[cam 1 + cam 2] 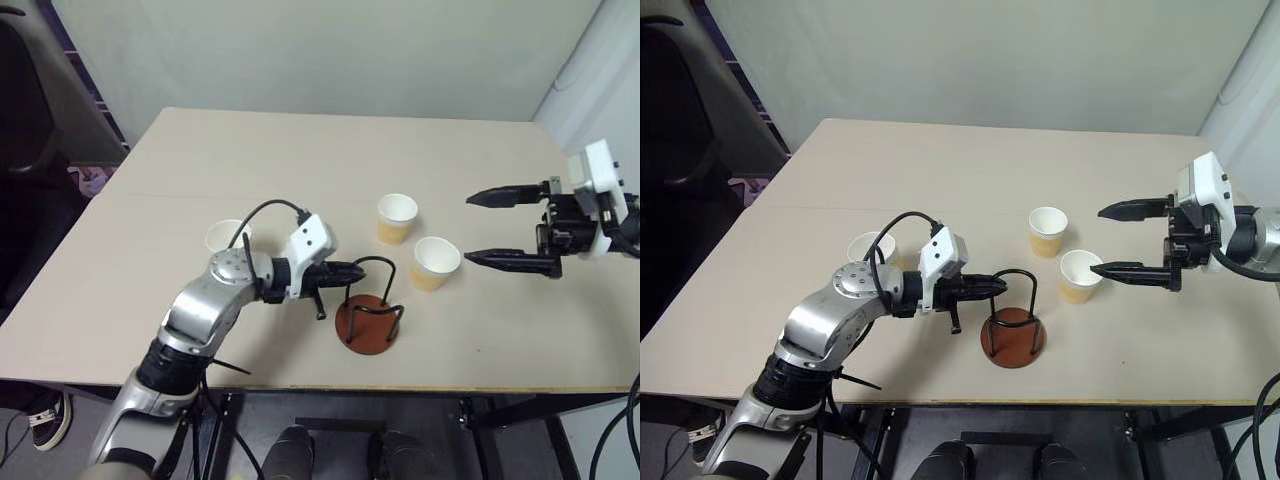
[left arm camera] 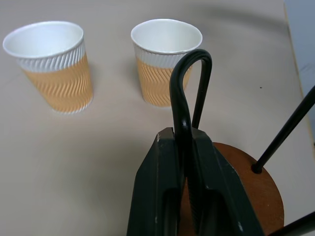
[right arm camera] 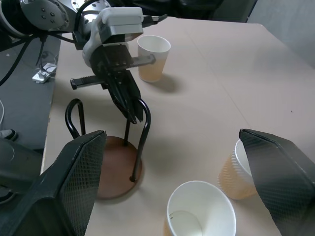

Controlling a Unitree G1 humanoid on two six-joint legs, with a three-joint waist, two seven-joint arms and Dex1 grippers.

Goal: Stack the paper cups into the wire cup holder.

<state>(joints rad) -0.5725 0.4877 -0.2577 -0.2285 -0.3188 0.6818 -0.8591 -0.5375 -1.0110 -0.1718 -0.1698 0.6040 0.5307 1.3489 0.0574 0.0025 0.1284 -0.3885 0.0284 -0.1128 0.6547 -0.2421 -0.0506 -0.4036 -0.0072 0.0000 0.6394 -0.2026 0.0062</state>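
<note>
The wire cup holder point(image 1: 367, 325) stands near the table's front edge, a reddish-brown disc with black wire loops. My left gripper point(image 1: 360, 270) is shut on one upright wire loop point(image 2: 189, 73) of the holder. Two paper cups point(image 1: 397, 218) point(image 1: 435, 263) stand upright just behind and to the right of the holder. A third paper cup point(image 1: 225, 238) stands behind my left forearm. My right gripper point(image 1: 469, 229) hovers open to the right of the nearer cup, fingers pointing left, holding nothing.
The light wooden table point(image 1: 300, 160) runs back to a pale wall. A dark chair point(image 1: 30, 120) stands off the table's left side. The holder sits close to the front edge point(image 1: 400, 388).
</note>
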